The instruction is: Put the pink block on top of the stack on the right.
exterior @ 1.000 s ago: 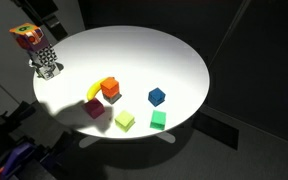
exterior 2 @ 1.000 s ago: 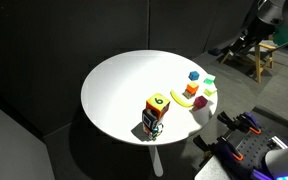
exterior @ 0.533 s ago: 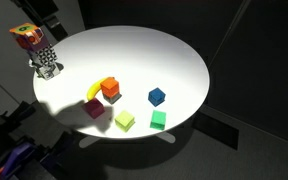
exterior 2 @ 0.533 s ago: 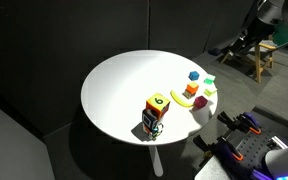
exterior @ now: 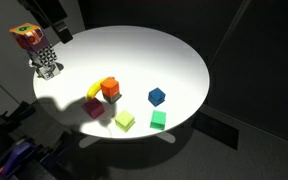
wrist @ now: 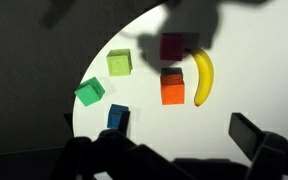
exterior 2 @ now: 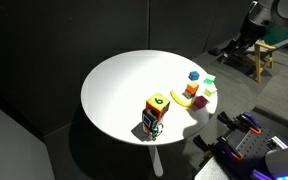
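Low in the wrist view, the gripper (wrist: 169, 150) shows as a dark shape with its two fingers set wide apart and nothing between them (it is dim, but no block is in its hold). The round white table (wrist: 254, 60) lies below it.

Near the middle of the view, the stack (wrist: 172, 87) with an orange-red cube on top sits with the yellow banana-shaped block (wrist: 202, 78) just beside it at 3 o'clock. The pink block (wrist: 172, 46) rests on the table at 12 o'clock from the stack, near it but apart, under a shadow. At 10 o'clock is the yellow-green cube (wrist: 120, 63), at 9 o'clock the green cube (wrist: 90, 92), and at about 7 o'clock the blue cube (wrist: 118, 117), close to the table's rim.

In an exterior view the pink block (exterior: 93, 108), yellow-green cube (exterior: 125, 120) and green cube (exterior: 158, 120) all lie near the rim, while the tabletop (exterior: 154, 50) past the stack (exterior: 111, 89) is open. A red-and-yellow object on a checked base (exterior: 42, 55) stands at the rim, well apart from the blocks. The arm (exterior: 54, 15) is above the blocks' side.
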